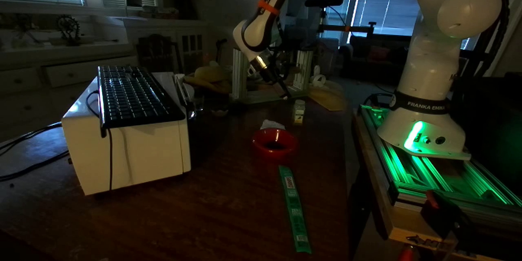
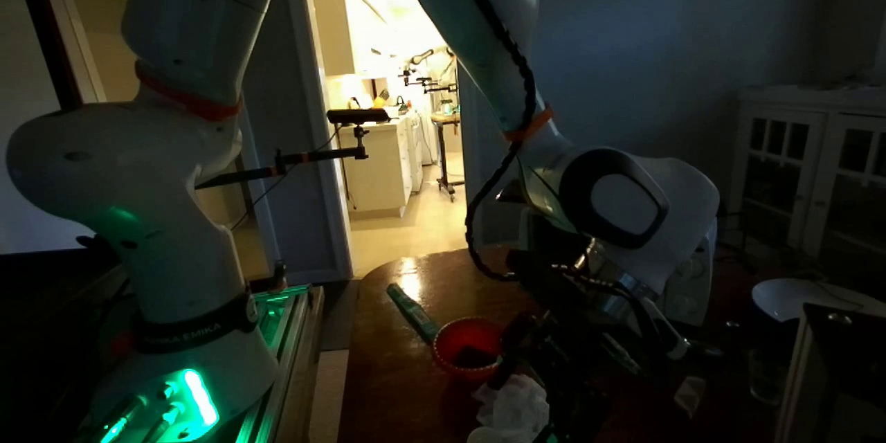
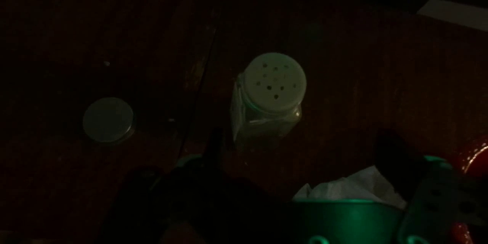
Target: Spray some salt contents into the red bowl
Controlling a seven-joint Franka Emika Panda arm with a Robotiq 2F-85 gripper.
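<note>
Room dim. In an exterior view, pale daylight at the blinds of a window [image 1: 385, 10]; in an exterior view, a doorway gives onto a brightly lit kitchen [image 2: 377, 180]. Green light glows on the base of the arm [image 1: 426, 89].

Surface: dark brown wooden table [image 1: 228, 216], glossy where light strikes. White box [image 1: 134, 159] on it, black keyboard [image 1: 134, 94] lying on top. Red bowl [image 1: 275, 140] on the table, mouth up, well apart from the box; its inside is too dark to read. Printed green strip [image 1: 295, 212] flat, one end near the bowl. Crumpled tissue [image 2: 516, 405] just beside the bowl, on the side away from the strip; contact cannot be told. Shaker [image 3: 275, 84] upright, pierced cap facing up, near the tissue. Grey disc [image 3: 108, 119] flat on the wood, apart from the shaker.

Pincer [image 3: 299, 143]: fingers [image 3: 396, 164] spread wide, nothing gripped. Tips near the shaker, slightly above its cap in an exterior view, and apart from it there.
</note>
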